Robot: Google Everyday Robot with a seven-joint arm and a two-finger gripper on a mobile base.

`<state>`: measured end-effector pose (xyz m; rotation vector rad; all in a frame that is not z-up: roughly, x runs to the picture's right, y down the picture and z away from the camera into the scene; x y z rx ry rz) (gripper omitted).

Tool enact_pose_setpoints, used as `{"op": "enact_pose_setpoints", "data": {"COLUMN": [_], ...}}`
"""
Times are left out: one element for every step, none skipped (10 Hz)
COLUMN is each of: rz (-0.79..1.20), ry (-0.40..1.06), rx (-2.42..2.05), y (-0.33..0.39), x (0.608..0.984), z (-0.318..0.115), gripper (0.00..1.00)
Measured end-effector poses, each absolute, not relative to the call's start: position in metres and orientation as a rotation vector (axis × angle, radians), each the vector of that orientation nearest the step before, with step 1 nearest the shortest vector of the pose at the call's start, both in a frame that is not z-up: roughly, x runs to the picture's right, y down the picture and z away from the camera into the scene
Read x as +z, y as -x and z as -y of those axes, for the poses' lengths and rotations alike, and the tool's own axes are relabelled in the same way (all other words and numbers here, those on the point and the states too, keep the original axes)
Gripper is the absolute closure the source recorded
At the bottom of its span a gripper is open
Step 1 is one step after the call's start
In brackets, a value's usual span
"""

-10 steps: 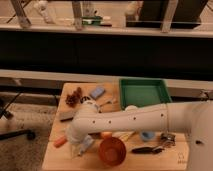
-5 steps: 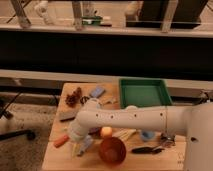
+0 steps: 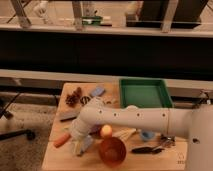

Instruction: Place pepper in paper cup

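Observation:
The pepper [image 3: 62,140], slim and orange-red, lies on the wooden table [image 3: 55,155] near its front left. My gripper [image 3: 82,143] hangs at the end of the white arm [image 3: 130,120], low over the table just right of the pepper. I cannot tell whether it touches the pepper. The paper cup [image 3: 131,107] shows only as a pale rim behind the arm, in front of the green tray.
A green tray [image 3: 145,93] stands at the back right. An orange bowl [image 3: 112,151] sits at the front, with a round yellow-orange fruit [image 3: 106,131], a pale banana-like thing [image 3: 125,133] and a small blue cup [image 3: 146,135] nearby. Brown clutter [image 3: 75,97] lies back left.
The gripper has sunk slightly toward the table beside the pepper. The pepper and the other things have not moved.

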<state>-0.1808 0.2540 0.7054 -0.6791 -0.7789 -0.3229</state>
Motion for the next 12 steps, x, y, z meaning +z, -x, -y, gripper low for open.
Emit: {"op": "enact_pose_setpoints", "data": {"rz": [0.781, 0.777, 0.771, 0.766, 0.761, 0.759, 0.756, 0.756, 0.758, 0.760, 0.761, 0.762], "ry": [0.681, 0.681, 0.680, 0.680, 0.679, 0.680, 0.681, 0.682, 0.686, 0.689, 0.693, 0.700], "rx": [-0.323, -0.319, -0.316, -0.315, -0.316, -0.319, -0.322, -0.322, -0.322, -0.322, -0.323, -0.323], "y": [0.183, 0.185, 0.189, 0.191, 0.194, 0.197, 0.200, 0.203, 0.207, 0.210, 0.213, 0.217], "x": [0.706, 0.707, 0.709, 0.711, 0.714, 0.717, 0.720, 0.722, 0.724, 0.726, 0.728, 0.731], "z": [-0.255, -0.256, -0.257, -0.258, -0.259, -0.260, -0.261, -0.260, -0.261, -0.261, -0.261, -0.263], "gripper": [0.20, 0.20, 0.20, 0.20, 0.20, 0.20, 0.20, 0.20, 0.20, 0.20, 0.20, 0.20]}}
